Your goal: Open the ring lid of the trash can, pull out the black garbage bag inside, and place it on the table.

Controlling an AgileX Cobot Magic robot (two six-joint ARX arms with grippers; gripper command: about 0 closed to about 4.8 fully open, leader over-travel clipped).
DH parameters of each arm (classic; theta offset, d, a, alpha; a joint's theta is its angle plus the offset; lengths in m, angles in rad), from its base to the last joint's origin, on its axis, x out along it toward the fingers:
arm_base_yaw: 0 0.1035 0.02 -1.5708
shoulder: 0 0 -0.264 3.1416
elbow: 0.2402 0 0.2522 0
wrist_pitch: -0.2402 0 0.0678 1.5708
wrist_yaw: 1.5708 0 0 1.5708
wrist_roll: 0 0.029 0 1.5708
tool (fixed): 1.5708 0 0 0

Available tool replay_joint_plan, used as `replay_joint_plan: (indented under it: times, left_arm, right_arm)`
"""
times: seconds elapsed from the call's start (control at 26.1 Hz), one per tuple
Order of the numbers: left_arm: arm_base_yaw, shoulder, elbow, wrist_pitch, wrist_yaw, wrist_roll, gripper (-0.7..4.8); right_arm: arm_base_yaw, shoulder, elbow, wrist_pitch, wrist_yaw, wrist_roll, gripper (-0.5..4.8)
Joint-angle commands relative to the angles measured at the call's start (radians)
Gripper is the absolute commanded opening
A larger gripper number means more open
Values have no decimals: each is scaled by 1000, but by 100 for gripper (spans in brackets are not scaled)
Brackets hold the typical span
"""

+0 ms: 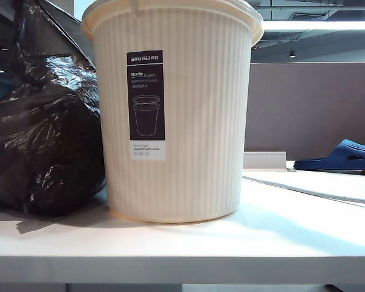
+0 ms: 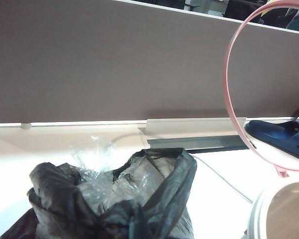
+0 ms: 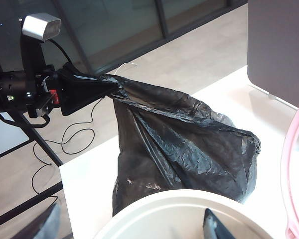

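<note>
On the table: table (image 1: 182, 243): white and wide, with a thick pale front edge; it carries the trash can and the black garbage bag.
Room: a grey-brown partition panel (image 1: 310, 109) stands behind the table; a blue slipper (image 1: 344, 157) lies in front of it on the right; the right wrist view shows a light wooden floor (image 3: 189, 55) and dark glass walls beyond the table edge.
Trash can: trash can (image 1: 176, 115) is cream-white with vertical ribs and a black-and-white label; it stands upright in the middle of the table; the little of its inside that the wrist views show looks pale.
Black garbage bag: black garbage bag (image 1: 45, 146) is outside the can, on the table, just beside the can on the left of the exterior view; glossy and crinkled; some clear plastic shows in its mouth in the left wrist view.
Ring lid: ring lid (image 2: 229, 94) is a thin pink hoop, off the can, tilted up at the side of the can's rim.
Left gripper: left gripper (image 3: 97, 88) is closed on the top of the bag and holds it stretched up.
Right gripper: right gripper (image 3: 134, 229) is near the can's rim; its jaws stand wide apart; I cannot tell if it holds the ring.
</note>
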Motion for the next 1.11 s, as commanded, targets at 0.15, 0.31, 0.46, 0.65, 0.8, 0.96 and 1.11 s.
replay_joint_plan:
  times: [0.15, 0.31, 0.46, 0.65, 0.8, 0.96, 1.11]
  left_arm:
    - [0, 1, 0, 6, 25, 3, 125]
    - [0, 1, 0, 6, 24, 3, 192]
    - [3, -8, 1, 6, 24, 3, 323]
    - [3, -35, 1, 6, 24, 3, 352]
    - [3, -67, 1, -4, 25, -4, 352]
    - [2, -122, 1, -34, 25, -4, 351]
    - [2, -182, 1, -35, 25, -4, 351]
  right_arm:
    - [2, -8, 3, -8, 0, -3, 363]
    - [2, -8, 3, -15, 0, -3, 363]
    - [2, -8, 3, -23, 0, -3, 363]
    - [2, -8, 3, -26, 2, -3, 363]
    - [2, -10, 3, -24, 35, -3, 364]
    - [2, -19, 3, -22, 45, -11, 364]
    - [2, -26, 3, -6, 45, -11, 364]
